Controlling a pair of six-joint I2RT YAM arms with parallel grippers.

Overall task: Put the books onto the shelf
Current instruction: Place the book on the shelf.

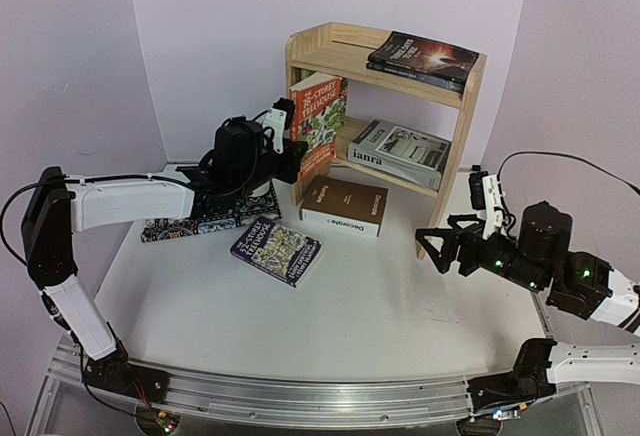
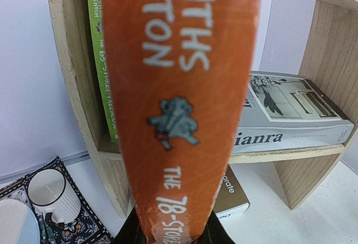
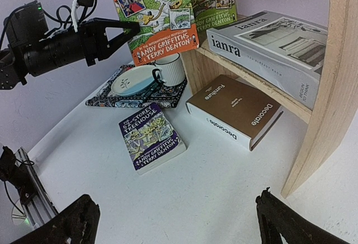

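1. The left fingers (image 3: 126, 28) are closed on the orange book (image 1: 310, 96) and grip it near its lower end. The book is tilted at the left mouth of the lower compartment of the shelf (image 1: 468, 126). I cannot tell if it touches the lower board (image 2: 291, 153).
2. First risk: a corner of the book catches on the front edge of this board or on the left panel (image 2: 72, 76). The thin paperback then probably turns in the grip, or the light shelf slides back.
3. Second risk: the green book (image 2: 100, 59) stands just beside it, against the left panel. A push from the side can tip it or drive it deeper.
4. Third risk: if the fingers let go while the book leans outward, it can fall forward onto Decorate (image 1: 345, 206) or toward the mug (image 3: 170, 67) on the mat (image 1: 200, 224).
5. Room: the free slot is between the green book and the grey book (image 1: 400, 151), which lies flat on the right of the board. The top board carries two dark books (image 1: 422, 59) and closes the space above. The top edge of the orange book comes near it.
6. The right fingers (image 1: 440, 246) are wide open and hold nothing. They hover near the foot of the right panel, so a swing to the left probably meets this edge.
7. Open worktop (image 1: 370, 316) lies between the blue book (image 1: 276, 249) and the right arm.
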